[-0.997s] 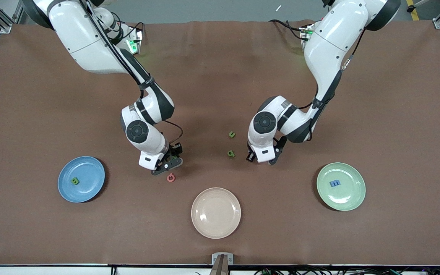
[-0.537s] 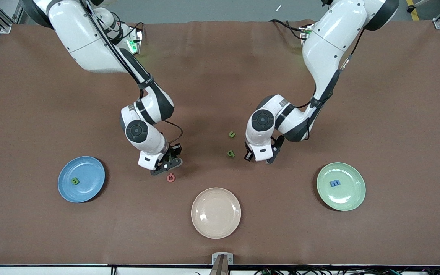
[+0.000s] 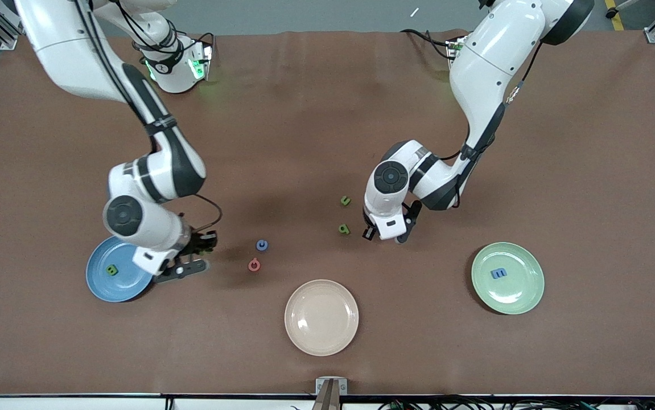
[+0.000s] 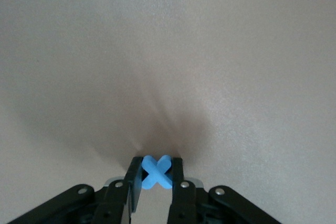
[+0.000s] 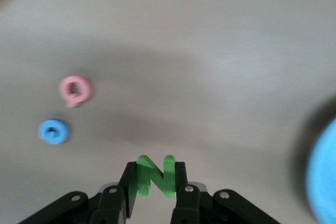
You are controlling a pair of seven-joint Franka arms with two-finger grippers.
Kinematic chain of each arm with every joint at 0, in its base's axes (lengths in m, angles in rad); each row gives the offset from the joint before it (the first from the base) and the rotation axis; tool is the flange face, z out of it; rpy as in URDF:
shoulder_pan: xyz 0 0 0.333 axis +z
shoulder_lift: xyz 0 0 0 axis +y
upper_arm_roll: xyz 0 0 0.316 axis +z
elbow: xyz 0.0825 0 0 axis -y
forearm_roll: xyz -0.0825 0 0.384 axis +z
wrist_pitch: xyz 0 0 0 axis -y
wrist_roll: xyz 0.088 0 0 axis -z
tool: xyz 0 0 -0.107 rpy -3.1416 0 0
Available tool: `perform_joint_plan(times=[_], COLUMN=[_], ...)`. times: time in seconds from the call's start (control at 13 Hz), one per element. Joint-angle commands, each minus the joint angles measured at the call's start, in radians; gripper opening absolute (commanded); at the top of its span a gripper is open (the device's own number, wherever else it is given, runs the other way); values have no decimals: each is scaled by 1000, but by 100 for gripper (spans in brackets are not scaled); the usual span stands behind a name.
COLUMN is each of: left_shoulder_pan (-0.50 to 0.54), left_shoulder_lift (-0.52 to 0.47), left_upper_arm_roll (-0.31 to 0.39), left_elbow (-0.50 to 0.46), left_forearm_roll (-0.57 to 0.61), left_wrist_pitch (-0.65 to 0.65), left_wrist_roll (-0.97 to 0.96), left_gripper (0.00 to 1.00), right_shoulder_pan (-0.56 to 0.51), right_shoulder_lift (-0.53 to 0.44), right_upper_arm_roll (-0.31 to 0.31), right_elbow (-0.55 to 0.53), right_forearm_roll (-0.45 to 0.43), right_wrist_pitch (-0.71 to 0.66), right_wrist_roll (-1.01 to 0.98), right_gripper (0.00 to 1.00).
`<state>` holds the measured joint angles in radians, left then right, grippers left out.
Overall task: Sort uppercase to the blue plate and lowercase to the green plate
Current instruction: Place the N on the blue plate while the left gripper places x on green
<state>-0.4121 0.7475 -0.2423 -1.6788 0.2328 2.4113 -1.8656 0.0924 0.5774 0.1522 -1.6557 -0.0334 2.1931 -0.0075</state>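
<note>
My right jaws (image 5: 152,182) clamp the green N (image 5: 155,174), upright between them, beside the blue plate (image 3: 108,287) toward the right arm's worktop edge. My left jaws (image 4: 156,182) pinch the blue x (image 4: 156,171) just above mid-worktop.

Brown cloth-covered table (image 3: 316,102), grey floor (image 3: 304,14) past its edge.

Right gripper (image 3: 182,265) hangs beside the blue plate (image 3: 101,283) at its three o'clock rim; left gripper (image 3: 384,234) sits just beside a green letter (image 3: 344,229).
</note>
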Motion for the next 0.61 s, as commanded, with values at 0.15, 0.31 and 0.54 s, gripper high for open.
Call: perform_joint_plan(times=[0.15,0.31,0.54], left_shoulder_pan=[76,105,223], left_shoulder_lift=[-80,-80,-102], left_upper_arm_roll=[12,23,23], left_elbow=[-3,13,8], left_forearm_roll=[22,22,23], left_wrist_pitch=[-6,-31,-34], left_wrist_roll=[106,219,437], left_gripper=[3,3,3], right_shoulder_pan=[-192,-250,-298], right_shoulder_lift=[13,48,100], right_upper_arm_roll=[17,17,17], right_elbow=[14,37,74], right_forearm_roll=[-13,-14,-14], right_wrist_pitch=[10,11,13], right_wrist_roll=[-176,-257,-335], right_gripper=[4,5,25])
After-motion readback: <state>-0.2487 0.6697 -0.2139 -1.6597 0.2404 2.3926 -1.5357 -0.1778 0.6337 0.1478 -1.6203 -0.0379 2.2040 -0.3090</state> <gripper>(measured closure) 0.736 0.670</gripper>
